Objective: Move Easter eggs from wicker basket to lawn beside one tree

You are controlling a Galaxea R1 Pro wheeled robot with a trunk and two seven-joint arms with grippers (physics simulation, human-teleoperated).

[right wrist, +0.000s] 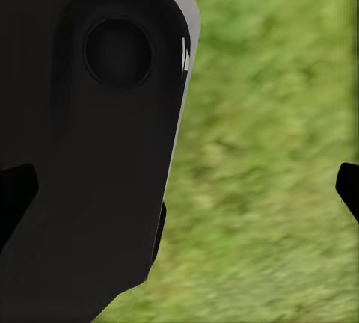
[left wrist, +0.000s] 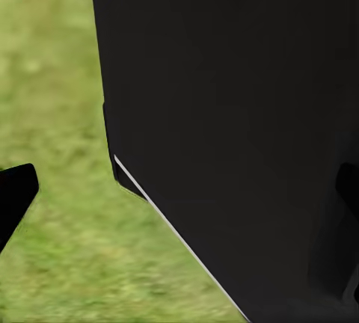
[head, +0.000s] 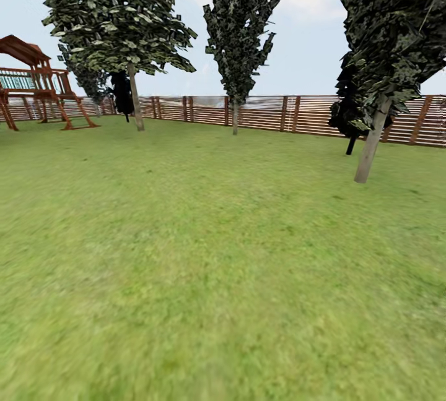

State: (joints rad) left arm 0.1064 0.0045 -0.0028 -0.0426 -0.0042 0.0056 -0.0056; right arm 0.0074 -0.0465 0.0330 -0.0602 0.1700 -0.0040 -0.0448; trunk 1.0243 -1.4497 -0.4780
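The lawn (head: 210, 265) stretches wide and green ahead of me to the slat fence (head: 272, 113). A small tree with a slim grey trunk (head: 235, 117) stands by the fence at mid-distance. Another with a ragged crown (head: 135, 107) stands to its left. The Easter eggs and the wicker basket are out of view. My left gripper (left wrist: 179, 192) is open beside my dark body, one fingertip (left wrist: 15, 196) over grass. My right gripper (right wrist: 179, 188) is open too, with nothing between its fingers (right wrist: 348, 188).
A leaning, thicker-trunked tree (head: 370, 147) stands at the right, with a near-black conifer (head: 350, 125) behind it. Another dark conifer (head: 122, 94) and a brown wooden playset (head: 37, 88) are at the far left. My black body panel (right wrist: 90, 151) is close to both wrists.
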